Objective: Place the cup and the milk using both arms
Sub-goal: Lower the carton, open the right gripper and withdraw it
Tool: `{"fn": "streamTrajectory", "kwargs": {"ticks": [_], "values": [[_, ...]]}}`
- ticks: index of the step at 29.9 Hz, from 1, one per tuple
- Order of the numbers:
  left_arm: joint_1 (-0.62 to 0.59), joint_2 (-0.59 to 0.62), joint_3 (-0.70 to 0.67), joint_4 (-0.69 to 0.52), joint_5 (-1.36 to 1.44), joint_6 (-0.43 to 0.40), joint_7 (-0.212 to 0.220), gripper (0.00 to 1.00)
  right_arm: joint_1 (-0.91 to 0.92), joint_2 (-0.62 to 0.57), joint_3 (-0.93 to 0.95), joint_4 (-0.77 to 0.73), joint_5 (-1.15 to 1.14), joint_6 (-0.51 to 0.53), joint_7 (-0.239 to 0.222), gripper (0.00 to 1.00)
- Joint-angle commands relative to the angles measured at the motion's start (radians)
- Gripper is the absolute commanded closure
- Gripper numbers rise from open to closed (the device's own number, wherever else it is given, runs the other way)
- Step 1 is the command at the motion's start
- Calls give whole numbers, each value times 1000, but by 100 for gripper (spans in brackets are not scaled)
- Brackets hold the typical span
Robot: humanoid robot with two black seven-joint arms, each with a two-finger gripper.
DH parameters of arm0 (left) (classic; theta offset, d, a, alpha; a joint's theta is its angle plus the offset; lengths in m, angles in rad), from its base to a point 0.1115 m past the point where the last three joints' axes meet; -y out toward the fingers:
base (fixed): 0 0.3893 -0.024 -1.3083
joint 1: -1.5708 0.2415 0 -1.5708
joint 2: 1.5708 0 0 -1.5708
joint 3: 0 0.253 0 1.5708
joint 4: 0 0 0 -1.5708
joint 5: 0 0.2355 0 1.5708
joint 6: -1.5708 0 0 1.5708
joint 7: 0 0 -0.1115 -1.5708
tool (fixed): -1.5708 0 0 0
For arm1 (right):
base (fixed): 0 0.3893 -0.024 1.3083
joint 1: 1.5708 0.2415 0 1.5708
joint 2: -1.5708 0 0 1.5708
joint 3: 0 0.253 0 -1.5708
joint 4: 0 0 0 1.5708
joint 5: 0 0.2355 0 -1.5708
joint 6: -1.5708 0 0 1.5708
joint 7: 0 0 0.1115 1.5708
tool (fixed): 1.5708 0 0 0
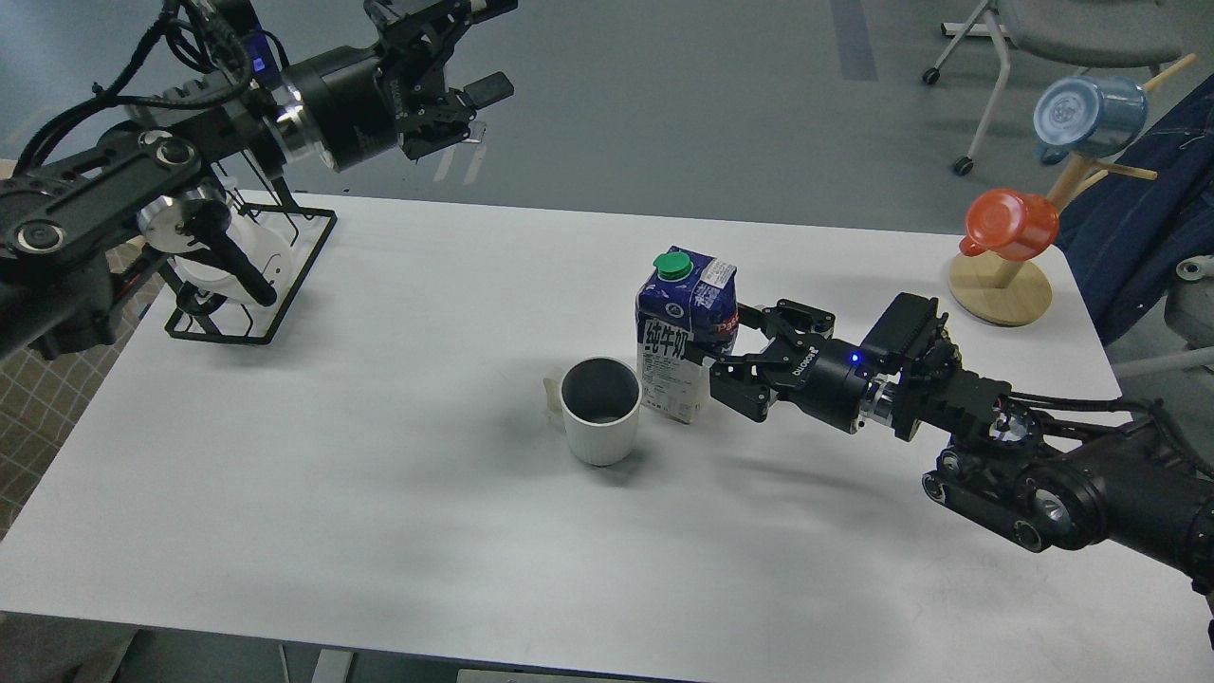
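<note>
A blue and white milk carton point(685, 332) with a green cap stands upright on the white table point(379, 474). A white ribbed cup point(599, 410) stands just to its front left, nearly touching it. My right gripper point(726, 343) is at the carton's right side. Its fingers are spread open on either side of the carton and no longer pinch it. My left gripper point(482, 106) hovers high above the table's back left edge, open and empty, far from both objects.
A black wire rack point(254, 285) holding a white dish stands at the table's back left, under my left arm. A wooden mug tree point(1001, 285) with a red cup point(1011, 224) and a blue cup point(1089, 116) stands at the back right. A chair stands behind.
</note>
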Motion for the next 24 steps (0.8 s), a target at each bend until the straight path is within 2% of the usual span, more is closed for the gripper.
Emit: {"fn": "streamTrajectory", "kwargs": {"ticks": [1,8,17,21,24], "values": [[-1,1,0,0,0,0,0,3,3,-7,0,4,4,0,0,20],[0,3,0,0,0,0,0,3,4,-67,0,58,5,0,0,19],[0,-2,-1,0,0,0,0,3,1,-197,0,224,9,0,0,19],[0,-2,-1,0,0,0,0,3,-6,-257,0,280,9,0,0,19],[0,-2,-1,0,0,0,0,3,-9,-350,0,378,9,0,0,19]]}}
